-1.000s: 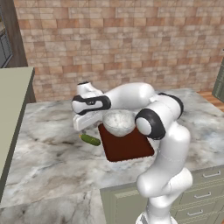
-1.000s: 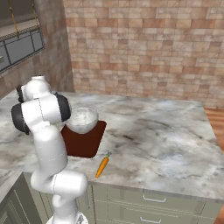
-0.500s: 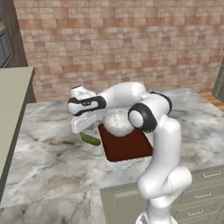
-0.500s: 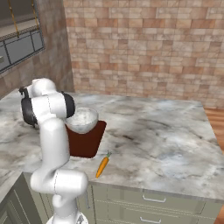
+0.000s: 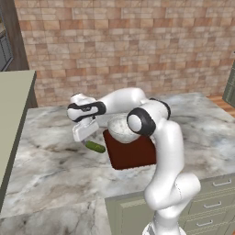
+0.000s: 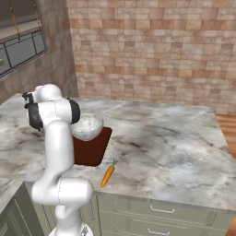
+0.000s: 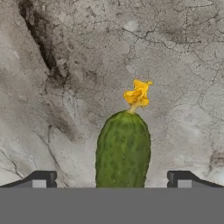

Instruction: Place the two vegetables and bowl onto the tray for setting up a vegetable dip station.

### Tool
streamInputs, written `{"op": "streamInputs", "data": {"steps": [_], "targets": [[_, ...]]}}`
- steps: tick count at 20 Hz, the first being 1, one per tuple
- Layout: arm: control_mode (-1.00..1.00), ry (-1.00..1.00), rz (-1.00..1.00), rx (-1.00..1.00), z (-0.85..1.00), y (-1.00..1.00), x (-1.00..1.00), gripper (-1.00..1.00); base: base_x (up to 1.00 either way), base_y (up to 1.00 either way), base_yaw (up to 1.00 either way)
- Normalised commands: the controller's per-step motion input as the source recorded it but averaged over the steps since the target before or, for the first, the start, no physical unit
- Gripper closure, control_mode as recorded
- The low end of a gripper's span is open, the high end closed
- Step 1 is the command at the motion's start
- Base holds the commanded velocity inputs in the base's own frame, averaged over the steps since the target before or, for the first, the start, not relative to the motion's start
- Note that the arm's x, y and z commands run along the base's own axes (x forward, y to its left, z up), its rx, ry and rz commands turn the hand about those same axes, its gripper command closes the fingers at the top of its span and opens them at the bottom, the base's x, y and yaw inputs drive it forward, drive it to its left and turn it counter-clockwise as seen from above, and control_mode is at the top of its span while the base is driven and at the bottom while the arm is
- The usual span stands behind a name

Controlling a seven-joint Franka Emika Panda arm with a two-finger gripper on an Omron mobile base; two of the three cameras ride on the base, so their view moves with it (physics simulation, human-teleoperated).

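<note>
A: Where is the cucumber (image 7: 123,151)?
B: On the marble counter (image 5: 55,160), just left of the tray (image 5: 133,155), directly below the gripper (image 7: 111,180).
A: Jaw state?
B: Spread wide, one fingertip on each side of the cucumber, nothing held.
A: Other items?
B: The bowl (image 6: 86,126) sits on the tray. The carrot (image 6: 108,175) lies on the counter beside it.

We see the bowl (image 5: 123,129) sitting on the tray's (image 5: 135,156) far end. The cucumber (image 5: 95,147) lies on the tabletop (image 5: 55,165) just left of the tray, seemingly apart from it, below the hand (image 5: 85,133). The carrot (image 6: 108,175) lies on the tray's right, near the tabletop's front edge.
</note>
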Motion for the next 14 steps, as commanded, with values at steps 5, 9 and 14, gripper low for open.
{"op": "streamInputs", "data": {"steps": [5, 9, 14], "targets": [[-1.0, 0.09, 0.0, -0.02, -0.19, 0.0, 0.0, -1.0, 0.0, 0.0, 0.0], [-1.0, 0.05, 0.0, -0.03, -0.18, 0.0, 0.0, -1.0, 0.0, 0.0, 0.0], [-1.0, 0.02, 0.0, -0.02, -0.17, 0.01, 0.0, -1.0, 0.0, 0.0, 0.0]]}}
